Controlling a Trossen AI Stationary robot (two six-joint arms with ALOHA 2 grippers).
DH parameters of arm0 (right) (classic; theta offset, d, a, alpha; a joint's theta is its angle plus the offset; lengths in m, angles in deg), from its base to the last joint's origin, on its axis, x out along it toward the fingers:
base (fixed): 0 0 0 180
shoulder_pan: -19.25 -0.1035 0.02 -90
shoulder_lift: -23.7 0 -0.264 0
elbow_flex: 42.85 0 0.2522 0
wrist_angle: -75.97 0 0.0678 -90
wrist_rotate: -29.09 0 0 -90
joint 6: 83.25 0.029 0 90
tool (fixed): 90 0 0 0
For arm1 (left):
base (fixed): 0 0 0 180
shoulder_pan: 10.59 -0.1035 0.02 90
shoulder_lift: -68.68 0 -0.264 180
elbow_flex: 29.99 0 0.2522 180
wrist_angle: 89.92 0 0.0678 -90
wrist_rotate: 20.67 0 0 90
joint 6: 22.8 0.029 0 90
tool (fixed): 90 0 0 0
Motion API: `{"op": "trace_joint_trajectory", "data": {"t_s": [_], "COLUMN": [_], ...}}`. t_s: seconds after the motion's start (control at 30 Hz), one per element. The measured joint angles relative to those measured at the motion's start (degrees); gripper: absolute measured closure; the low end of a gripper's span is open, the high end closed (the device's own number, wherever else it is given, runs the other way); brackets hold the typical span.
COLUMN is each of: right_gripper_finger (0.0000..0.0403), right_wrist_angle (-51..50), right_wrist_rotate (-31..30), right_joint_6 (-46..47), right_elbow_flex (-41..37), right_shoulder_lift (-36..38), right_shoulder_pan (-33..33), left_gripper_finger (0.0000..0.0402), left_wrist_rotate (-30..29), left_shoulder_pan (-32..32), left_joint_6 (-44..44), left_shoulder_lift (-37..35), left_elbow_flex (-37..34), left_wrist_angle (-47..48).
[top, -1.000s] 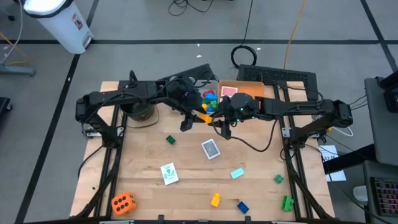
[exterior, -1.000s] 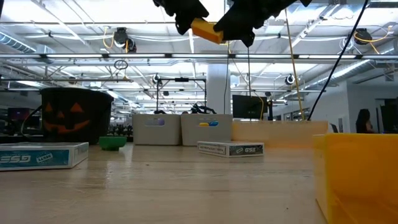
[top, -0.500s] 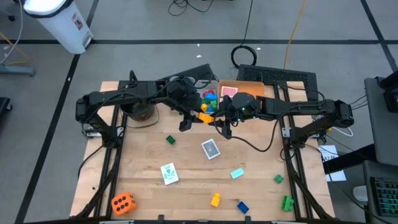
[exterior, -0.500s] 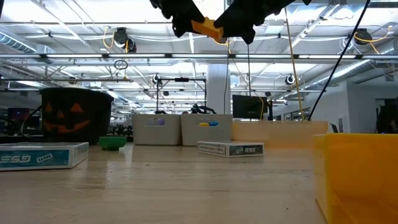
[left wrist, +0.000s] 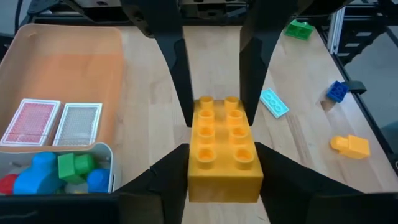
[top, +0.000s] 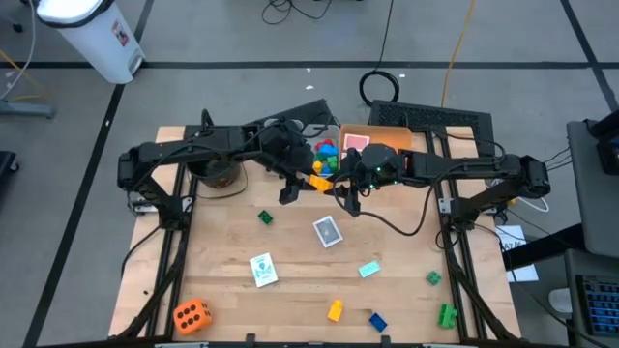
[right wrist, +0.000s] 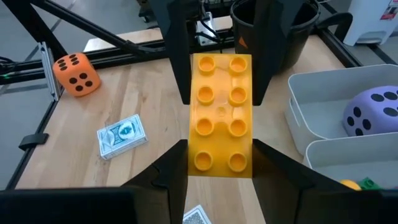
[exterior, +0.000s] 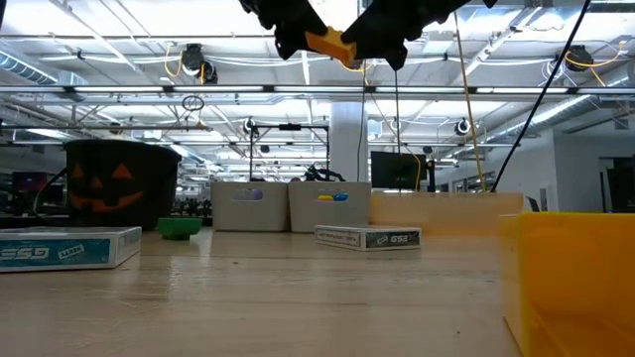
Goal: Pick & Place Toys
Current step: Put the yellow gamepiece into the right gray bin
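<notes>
A yellow-orange studded brick [top: 320,181] hangs in the air over the far middle of the table, next to the grey bins [top: 327,147]. My left gripper [top: 306,179] is shut on its left end and my right gripper [top: 338,185] on its right end. The low view shows the brick [exterior: 330,45] high above the tabletop between the two dark grippers. Other toys lie loose on the wood: a green brick [top: 264,217], card boxes [top: 328,232] [top: 263,269], an orange die [top: 191,314] and small bricks [top: 335,310] [top: 377,321]. My left gripper pinches the brick's two long sides [left wrist: 194,163] between its two fingers, at the end toward the table's left. The fingers come from the left, slanting down, and lie along the brick. The brick is clear of the table, studs up. My right gripper pinches the two long sides [right wrist: 194,158] at the brick's other end between its two fingers. The fingers come from the table's right, slanting slightly down, along the brick. The brick bridges both grippers, roughly level.
The near bin holds coloured bricks [left wrist: 56,174] and the other one a purple die [right wrist: 373,112]. Cards lie in the flat orange tray [left wrist: 68,68]. A black pumpkin bucket [top: 218,174] stands at the far left. Green bricks [top: 446,314] lie near the right front corner.
</notes>
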Motion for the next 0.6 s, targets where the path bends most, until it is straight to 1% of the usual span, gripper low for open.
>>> {"op": "trace_joint_trajectory", "data": {"t_s": [0.13, 0.33, 0.43, 0.53, 0.6], "right_gripper_finger": [0.0267, 0.0267, 0.0266, 0.0260, 0.0250], "right_wrist_angle": [-0.1, -0.1, 0.0, 0.0, 0.0], "right_wrist_rotate": [0.0, 0.0, 0.0, 0.0, 0.0], "right_joint_6": [0.0, 0.1, 0.1, 0.2, 0.5], "right_elbow_flex": [0.0, 0.0, 0.0, 0.0, 0.0], "right_shoulder_lift": [0.0, 0.0, 0.0, 0.0, 0.0], "right_shoulder_pan": [0.0, 0.0, 0.0, 0.0, 0.0], "left_gripper_finger": [0.0260, 0.0261, 0.0250, 0.0248, 0.0256], "left_wrist_rotate": [0.0, 0.6, 0.7, 0.8, 0.9], "left_shoulder_pan": [0.0, 0.0, 0.0, 0.0, 0.0], "left_joint_6": [-0.2, 0.1, 0.3, 0.3, 0.2], "left_shoulder_lift": [0.0, 0.0, 0.0, 0.0, 0.0], "left_elbow_flex": [0.0, 0.0, 0.0, 0.0, 0.0], "left_wrist_angle": [0.0, 0.2, 0.2, 0.2, 0.1]}}
